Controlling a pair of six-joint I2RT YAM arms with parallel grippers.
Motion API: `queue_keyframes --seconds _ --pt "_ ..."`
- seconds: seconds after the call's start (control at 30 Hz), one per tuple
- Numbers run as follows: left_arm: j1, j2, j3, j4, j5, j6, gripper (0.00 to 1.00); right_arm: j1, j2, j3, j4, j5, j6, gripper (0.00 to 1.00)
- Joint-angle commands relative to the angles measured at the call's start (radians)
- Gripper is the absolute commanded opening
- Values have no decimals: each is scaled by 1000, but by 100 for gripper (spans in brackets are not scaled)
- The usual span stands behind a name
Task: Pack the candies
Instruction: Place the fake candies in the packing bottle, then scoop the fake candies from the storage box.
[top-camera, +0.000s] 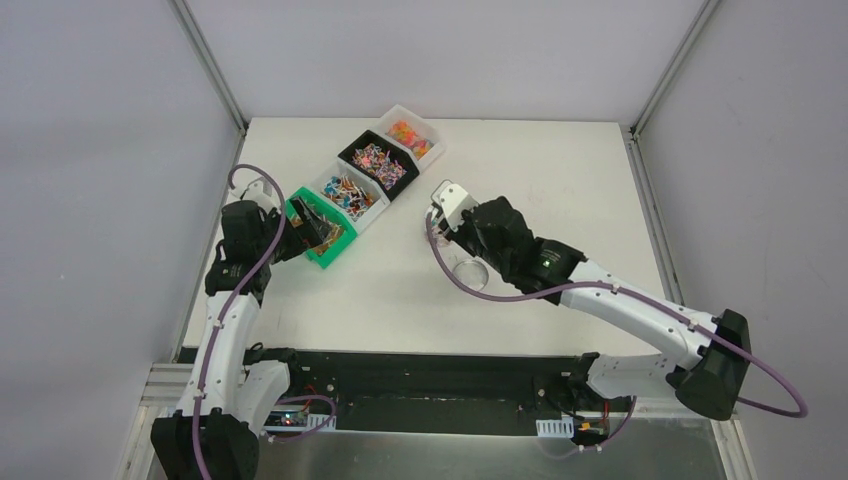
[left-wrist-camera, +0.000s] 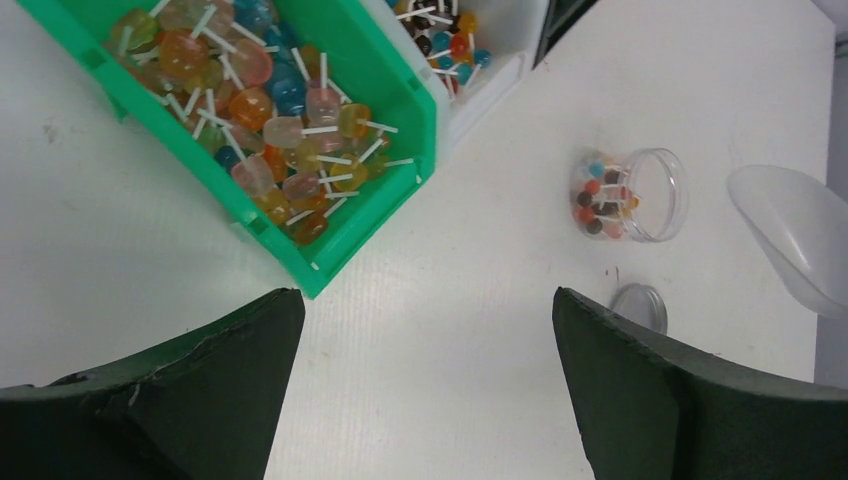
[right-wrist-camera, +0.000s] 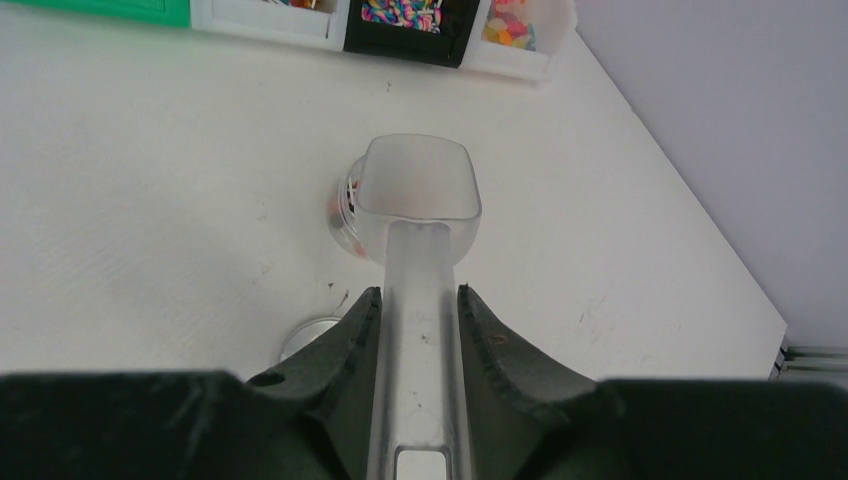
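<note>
**Step in hand (judged):** filling the jar by scoop.

- **Candies** (left-wrist-camera: 270, 110): most lie in four bins (top-camera: 352, 150) set in a row at the far left of the surface (top-camera: 560, 180). A small share is already in the jar (left-wrist-camera: 628, 193), which is only partly filled.
- **Jar:** clear and open, well apart from the bins. Its lid (left-wrist-camera: 638, 307) lies flat just beside it.
- **Right gripper** (right-wrist-camera: 418, 300): clamped on the handle of a frosted scoop (right-wrist-camera: 420, 195). The bowl hangs over the jar mouth and looks empty, though the plastic hides detail.
- **Left gripper** (left-wrist-camera: 428, 385): fingers apart, holding nothing, hovering by the near end of the green bin (left-wrist-camera: 405, 75).

**Next move (judged):**
1. Carry the scoop to a bin and dig under the candies.
2. Bring it back level.
3. Tip it squarely over the narrow mouth, or pieces will spill onto the surface.
</note>
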Motion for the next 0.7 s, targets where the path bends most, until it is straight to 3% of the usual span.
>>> queue_keyframes --seconds 0.0,0.2,0.4,0.67 --pt "-11 36 2 -24 -181 -74 99 7 85 139 25 -37 47 0" --pt "-6 153 3 -51 -340 -202 88 13 272 312 1 -68 45 0" --pt "4 274 38 -45 -319 -243 80 35 494 552 -93 -114 41 0" --pt "20 320 39 -3 -286 -262 66 71 720 798 -148 -140 29 0"
